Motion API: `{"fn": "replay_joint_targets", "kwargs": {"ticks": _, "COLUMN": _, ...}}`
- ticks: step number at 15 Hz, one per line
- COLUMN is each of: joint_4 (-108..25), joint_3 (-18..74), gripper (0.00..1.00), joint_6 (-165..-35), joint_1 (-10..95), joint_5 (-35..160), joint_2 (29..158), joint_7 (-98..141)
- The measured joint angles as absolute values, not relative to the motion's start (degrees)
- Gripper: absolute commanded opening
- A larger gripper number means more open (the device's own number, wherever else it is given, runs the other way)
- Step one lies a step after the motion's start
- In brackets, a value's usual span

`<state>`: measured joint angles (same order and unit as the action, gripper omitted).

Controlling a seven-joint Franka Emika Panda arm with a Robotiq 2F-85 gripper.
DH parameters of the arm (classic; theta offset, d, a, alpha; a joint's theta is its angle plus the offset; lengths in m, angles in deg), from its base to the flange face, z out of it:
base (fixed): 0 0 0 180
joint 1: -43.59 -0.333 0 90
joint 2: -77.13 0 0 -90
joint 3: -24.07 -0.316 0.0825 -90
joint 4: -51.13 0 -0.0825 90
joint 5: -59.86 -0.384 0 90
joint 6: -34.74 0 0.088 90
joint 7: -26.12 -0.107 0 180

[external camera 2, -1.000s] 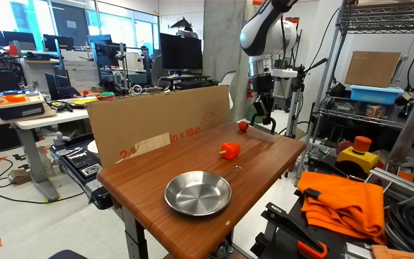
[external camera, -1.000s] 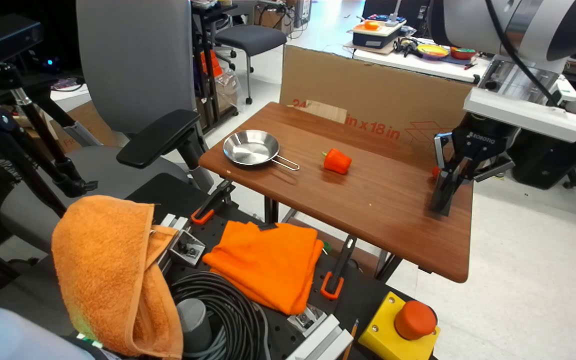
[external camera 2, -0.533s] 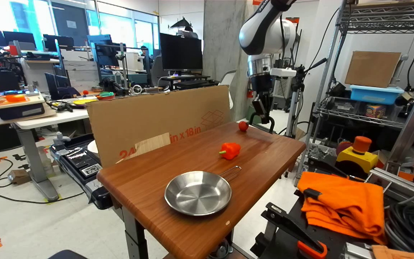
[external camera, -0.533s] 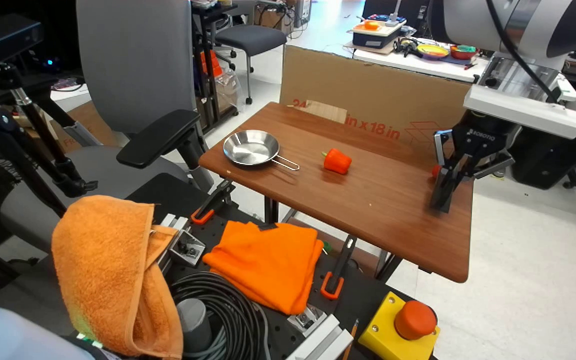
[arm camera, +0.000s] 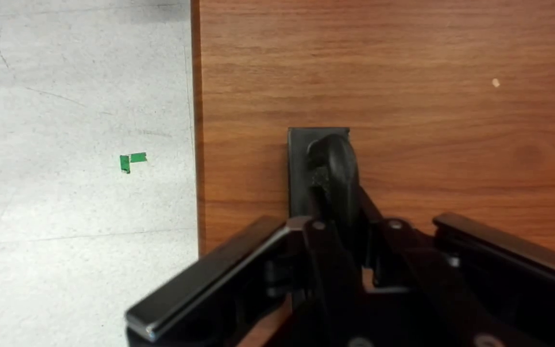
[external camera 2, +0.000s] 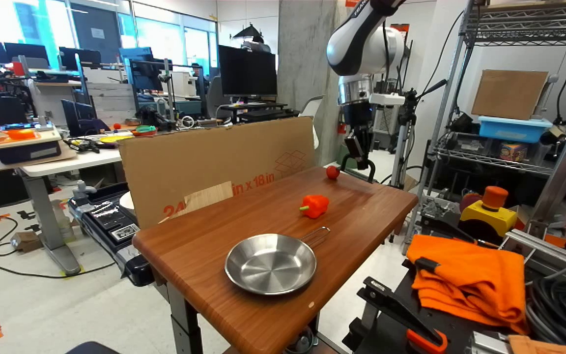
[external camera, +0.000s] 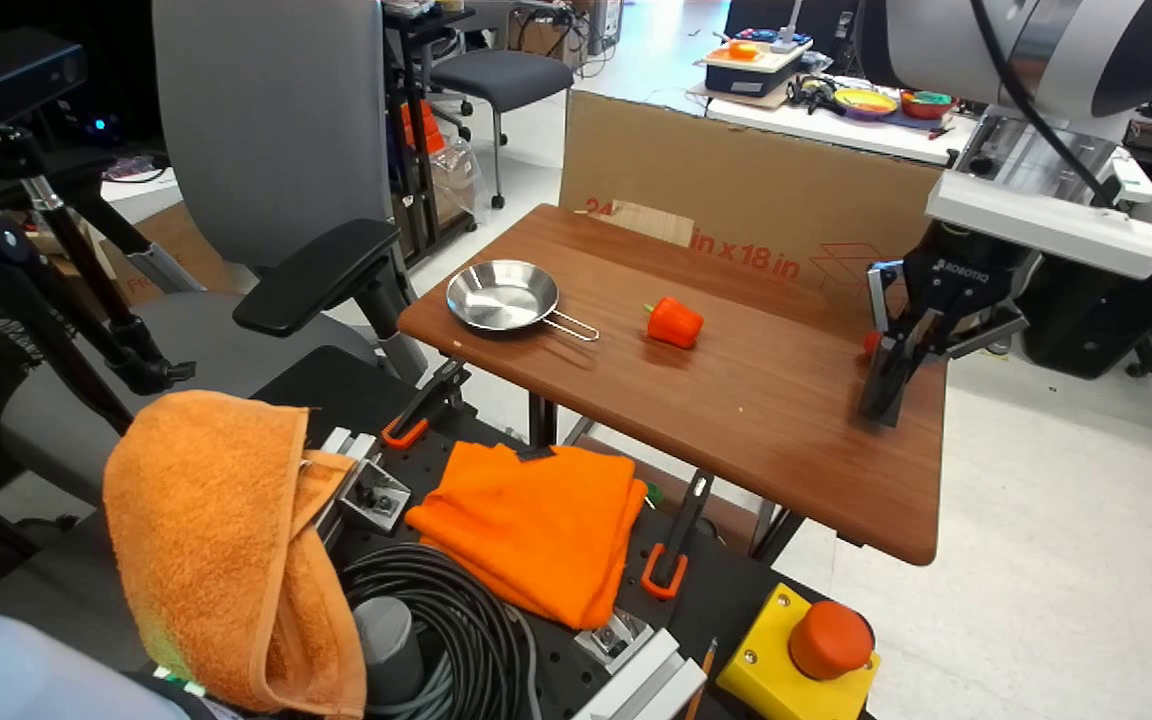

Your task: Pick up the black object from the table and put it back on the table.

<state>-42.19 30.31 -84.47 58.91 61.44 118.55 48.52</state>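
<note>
Fingers (arm camera: 373,207) pinched narrow on the black object (arm camera: 299,149), held above the surface (arm camera: 244,96) near one edge.
Pickup looks finished, putting back not yet; the next move calls for lowering to contact, then easing the grip apart.

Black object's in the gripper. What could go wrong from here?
Drop: the black object, pinched in the gripper, is over the table near its edge; let go too far sideways, it might fall to the floor.
Bump: a red ball looks near the gripper in both exterior views; a swing that way could set it rolling.
</note>
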Motion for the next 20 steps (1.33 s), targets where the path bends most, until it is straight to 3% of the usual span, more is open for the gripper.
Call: {"fn": "replay_joint_targets", "kwargs": {"ticks": 20, "joint_4": -41.32, "joint_3": 30.12, "gripper": 0.04, "joint_6": -84.46, "joint_1": 58.99, "joint_5": 61.44, "joint_2": 119.44, "joint_7": 48.9}}
